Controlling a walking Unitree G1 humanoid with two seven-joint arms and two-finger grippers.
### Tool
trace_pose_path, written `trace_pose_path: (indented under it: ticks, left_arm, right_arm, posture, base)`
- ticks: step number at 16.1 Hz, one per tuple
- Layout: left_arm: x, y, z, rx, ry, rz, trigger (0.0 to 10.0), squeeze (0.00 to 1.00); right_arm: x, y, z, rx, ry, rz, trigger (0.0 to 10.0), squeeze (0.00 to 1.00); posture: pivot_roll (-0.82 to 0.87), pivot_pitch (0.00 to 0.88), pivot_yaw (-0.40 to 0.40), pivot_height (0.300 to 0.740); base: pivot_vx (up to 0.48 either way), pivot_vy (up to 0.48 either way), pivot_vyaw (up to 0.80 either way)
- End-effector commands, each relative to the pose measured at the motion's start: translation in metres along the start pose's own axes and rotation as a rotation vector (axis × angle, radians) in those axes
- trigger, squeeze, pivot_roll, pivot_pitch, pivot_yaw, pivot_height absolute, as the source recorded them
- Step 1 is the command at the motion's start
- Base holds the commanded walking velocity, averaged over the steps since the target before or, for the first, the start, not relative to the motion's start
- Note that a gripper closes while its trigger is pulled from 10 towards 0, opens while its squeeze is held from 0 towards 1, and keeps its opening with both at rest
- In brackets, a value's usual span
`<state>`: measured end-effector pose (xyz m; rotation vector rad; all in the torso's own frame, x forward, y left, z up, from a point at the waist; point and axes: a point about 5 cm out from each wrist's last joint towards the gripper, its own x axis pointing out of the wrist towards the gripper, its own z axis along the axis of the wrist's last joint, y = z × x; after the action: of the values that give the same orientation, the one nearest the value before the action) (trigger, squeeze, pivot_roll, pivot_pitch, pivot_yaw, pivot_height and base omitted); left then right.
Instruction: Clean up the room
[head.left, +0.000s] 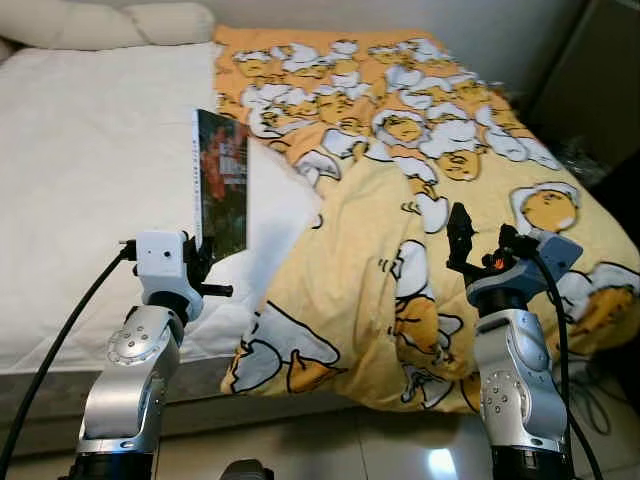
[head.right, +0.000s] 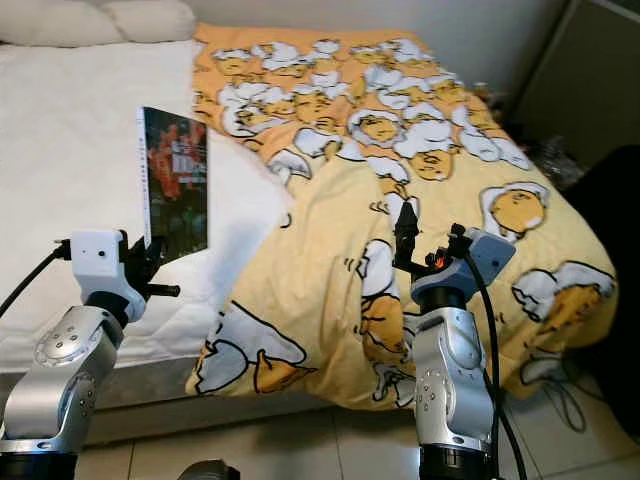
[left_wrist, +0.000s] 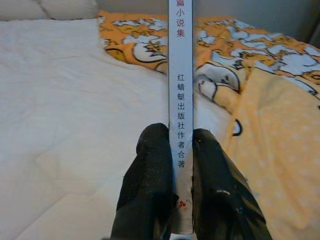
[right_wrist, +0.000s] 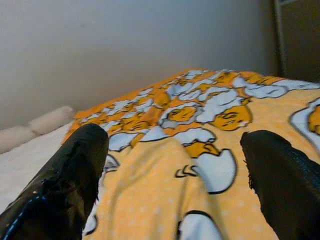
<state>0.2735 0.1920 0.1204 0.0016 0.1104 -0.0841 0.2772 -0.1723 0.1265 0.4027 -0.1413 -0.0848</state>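
A thin book (head.left: 221, 180) with a dark cover stands upright over the near edge of the bed, held by its lower end in my left gripper (head.left: 203, 252), which is shut on it. In the left wrist view the white spine (left_wrist: 180, 100) with printed characters runs up between the two black fingers (left_wrist: 150, 190). My right gripper (head.left: 458, 235) is raised above the yellow cartoon-print blanket (head.left: 400, 200). It stands open, fingers (right_wrist: 75, 175) wide apart, with nothing between them.
The bed's white sheet (head.left: 90, 190) covers its left half, with pillows (head.left: 110, 22) at the head. The blanket hangs over the near edge toward the tiled floor (head.left: 350, 440). A dark cabinet (head.left: 595, 80) and a dark heap stand at the right.
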Motion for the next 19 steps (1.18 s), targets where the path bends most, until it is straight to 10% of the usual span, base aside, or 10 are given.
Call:
trace_pose_path:
  ticks: [1,10,19]
  left_arm:
    - [0.003,-0.001,0.011,0.012,-0.046,-0.01,10.0,0.0]
    - [0.0,0.0,0.007,0.04,-0.031,-0.013,10.0,0.0]
    - [0.004,0.0,0.008,0.048,-0.035,-0.01,10.0,0.0]
  right_arm:
    - [0.003,0.001,-0.003,-0.015,0.031,0.002,10.0,0.0]
    - [0.0,0.006,-0.017,-0.287,0.074,0.112,10.0,0.0]
    - [0.001,0.003,-0.023,-0.198,0.166,0.058,10.0,0.0]
  posture:
    - [0.05,0.0,-0.029,0.74]
    - [0.04,0.0,-0.018,0.74]
    - [0.03,0.0,-0.028,0.74]
  base:
    - [0.0,0.0,0.0]
    - [0.0,0.324,0.0]
    - [0.0,0.347,0.0]
